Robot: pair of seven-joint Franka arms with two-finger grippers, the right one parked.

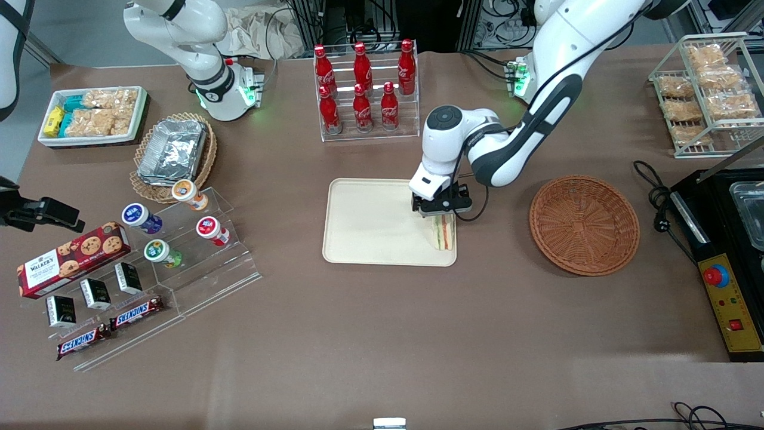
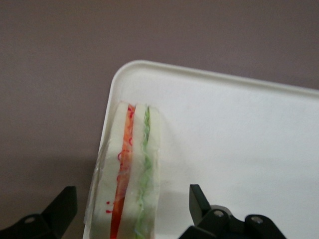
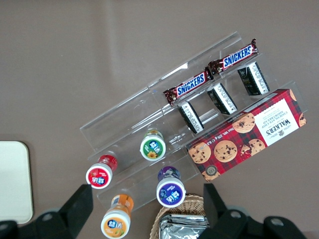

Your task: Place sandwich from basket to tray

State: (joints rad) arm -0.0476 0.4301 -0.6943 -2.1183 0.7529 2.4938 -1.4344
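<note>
**Sandwich on the tray**

The sandwich point(image 1: 443, 233) stands on edge in the tray point(image 1: 370, 224), at the corner nearest the basket point(image 1: 584, 224). The gripper point(image 1: 440, 210) hovers just above it, fingers point(image 2: 199, 201) spread wide, touching nothing.

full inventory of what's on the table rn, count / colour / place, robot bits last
sandwich: 1, white with orange and green filling, on tray's corner nearest basket
tray: 1, cream, table middle
basket: 1, reddish-brown wicker, empty, beside tray toward working arm's end
cola bottles: 6, red, clear rack farther from camera than tray
foil containers: stack, silver, in pale wicker basket
snack bin: 1, white, toward parked arm's end
small tubs: 4, mixed lids, clear stepped stand
cookie box: 1, red, on stand
Snickers bars: 2, brown
wire rack of snack packs: 1, working arm's end
pincer: open, over sandwich
</note>
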